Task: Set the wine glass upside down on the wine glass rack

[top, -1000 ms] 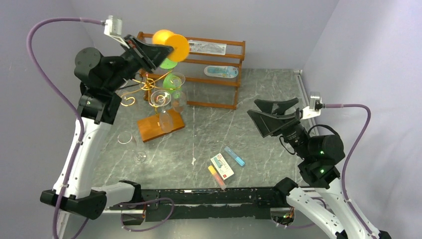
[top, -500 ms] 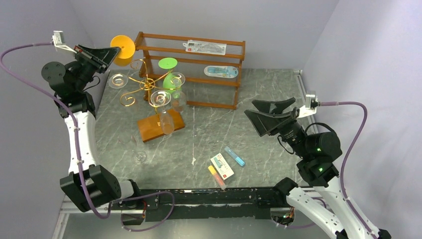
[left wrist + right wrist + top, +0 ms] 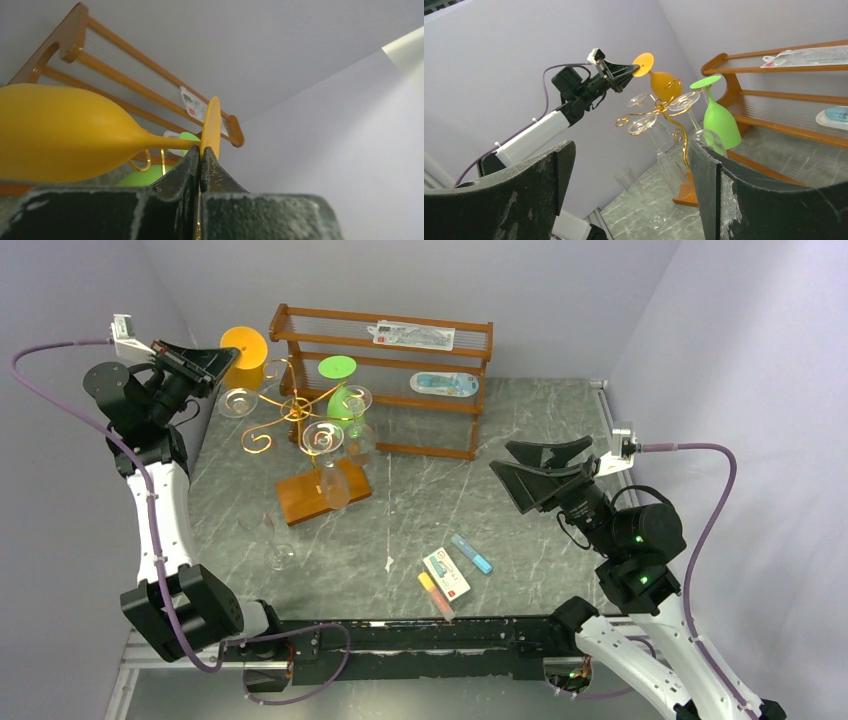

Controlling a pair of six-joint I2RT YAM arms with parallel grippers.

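Observation:
An orange wine glass [image 3: 245,368] hangs upside down, foot up, at the far-left side of the wine glass rack [image 3: 296,410], a gold wire stand on a brown base [image 3: 300,502]. My left gripper [image 3: 222,353] is shut on the rim of the glass's round foot [image 3: 211,122], its bowl [image 3: 60,135] hanging below and right of the fingers. I cannot tell whether the stem sits in a spiral arm. A green glass [image 3: 346,400] and clear glasses [image 3: 322,440] hang from the rack. My right gripper [image 3: 515,465] hovers open and empty right of the rack [image 3: 674,112].
A two-tier wooden shelf [image 3: 440,365] with packets stands behind the rack against the back wall. One clear glass [image 3: 274,540] stands on the table in front of the rack base. Small packets [image 3: 447,575] lie near the front edge. The left wall is close to my left arm.
My left arm has swung left and back, carrying the orange glass from above the shelf down to the rack's far-left side. The right arm has barely moved.

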